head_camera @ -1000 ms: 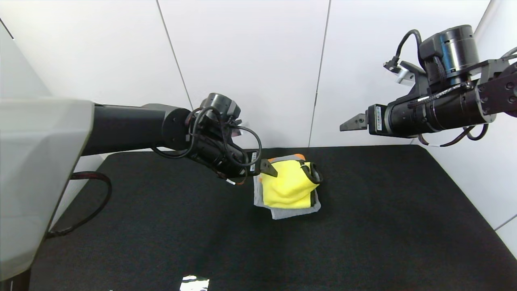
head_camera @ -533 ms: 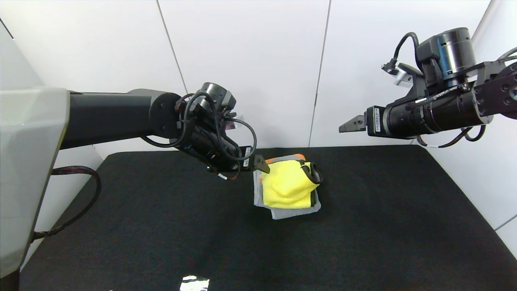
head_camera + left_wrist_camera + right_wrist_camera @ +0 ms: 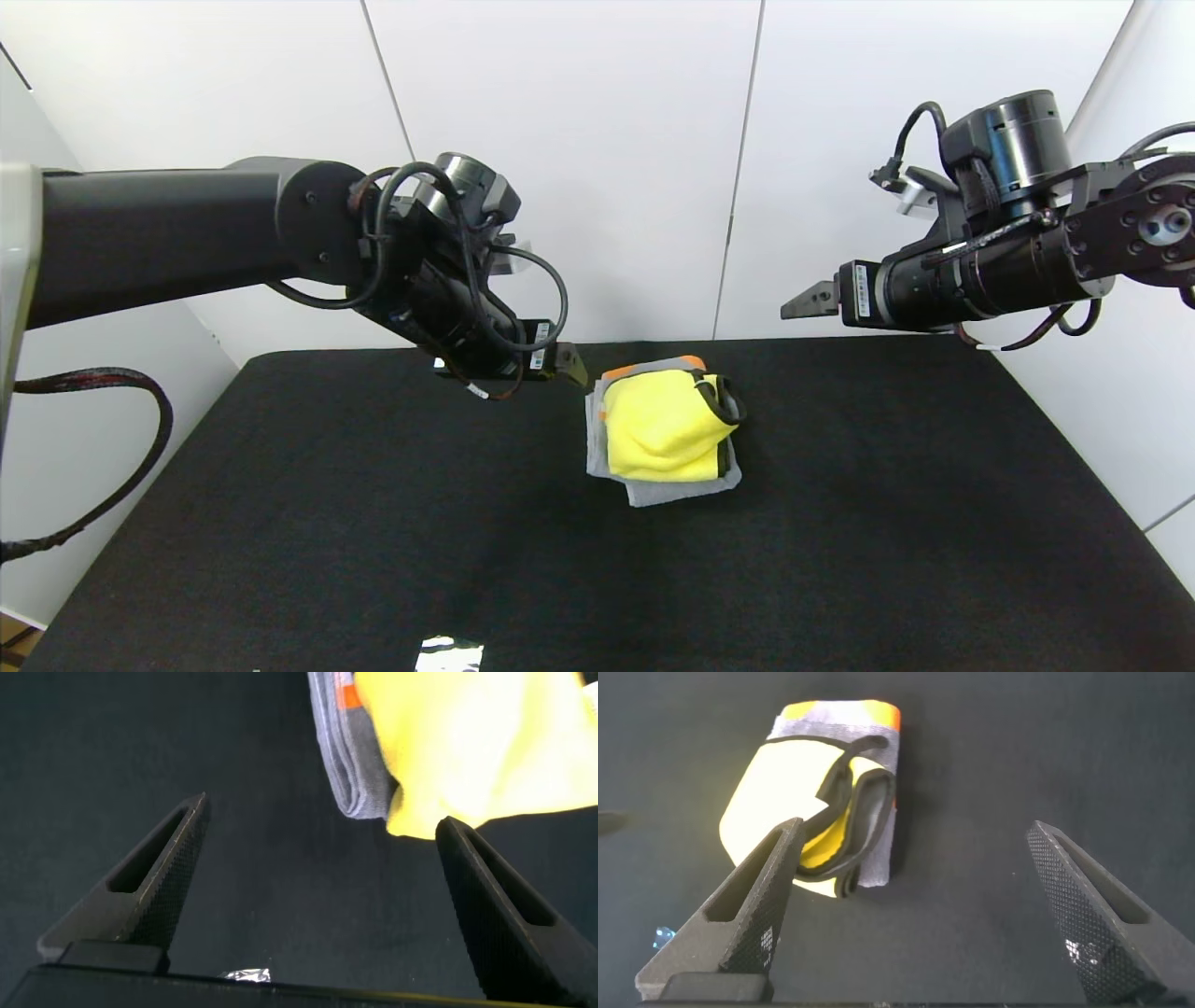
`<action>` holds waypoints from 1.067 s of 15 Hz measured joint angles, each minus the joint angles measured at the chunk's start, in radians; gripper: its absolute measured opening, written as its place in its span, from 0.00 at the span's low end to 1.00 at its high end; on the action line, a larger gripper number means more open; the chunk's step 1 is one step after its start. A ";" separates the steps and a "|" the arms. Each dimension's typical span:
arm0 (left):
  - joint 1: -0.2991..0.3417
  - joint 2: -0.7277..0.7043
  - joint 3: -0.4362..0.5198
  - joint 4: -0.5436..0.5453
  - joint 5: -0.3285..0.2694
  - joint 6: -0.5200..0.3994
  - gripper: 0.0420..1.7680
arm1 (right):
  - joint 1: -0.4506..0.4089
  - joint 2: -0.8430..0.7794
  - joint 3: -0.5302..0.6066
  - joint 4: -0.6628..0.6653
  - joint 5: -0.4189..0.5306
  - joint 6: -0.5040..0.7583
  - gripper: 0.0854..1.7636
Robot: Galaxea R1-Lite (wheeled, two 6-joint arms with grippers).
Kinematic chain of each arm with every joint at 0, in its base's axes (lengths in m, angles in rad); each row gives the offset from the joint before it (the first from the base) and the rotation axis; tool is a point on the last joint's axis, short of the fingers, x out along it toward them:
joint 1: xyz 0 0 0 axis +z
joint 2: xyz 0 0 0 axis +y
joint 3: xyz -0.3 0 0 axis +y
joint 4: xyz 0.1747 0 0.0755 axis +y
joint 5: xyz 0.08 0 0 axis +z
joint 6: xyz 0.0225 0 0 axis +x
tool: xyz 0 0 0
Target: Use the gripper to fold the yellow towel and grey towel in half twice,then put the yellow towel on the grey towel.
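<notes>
Now the left gripper (image 3: 571, 362) is lifting up and pulling back toward the left. A moment ago in the head view its tip lined up with the top left corner of the yellow towel (image 3: 661, 426); now it hangs just beside the pile, not touching it. Its fingers are spread wide and hold nothing (the left wrist view shows black bench and the towels' near corners between them, lying below).

In the middle of the black bench (image 3: 373, 523) sits the pile. The yellow towel lies folded on top of the grey towel (image 3: 672, 491), and the grey one peeks out along the left side, the front and the back, with a bit of orange at the far edge. So the last job, yellow on grey, looks done, and the arm is probably just going away.

Over on the right, the right gripper (image 3: 805, 301) hangs high above the bench, well apart from the towels. It has drifted a tiny bit lower. Its fingers are spread wide too and hold nothing.

Some things are hard to see. How many times each towel is folded cannot be counted from here. The yellow towel's dark edge curls up on its right side, so it is a bit lumpy, not flat. Most of the grey towel is hidden under the yellow one.
</notes>
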 joint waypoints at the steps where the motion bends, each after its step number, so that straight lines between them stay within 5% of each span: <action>1: 0.002 -0.008 0.000 0.001 0.000 0.000 0.96 | 0.001 0.002 0.002 0.000 -0.002 -0.001 0.97; 16: 0.075 -0.216 0.111 0.052 -0.003 0.012 0.97 | -0.048 -0.051 0.088 -0.040 -0.081 -0.002 0.97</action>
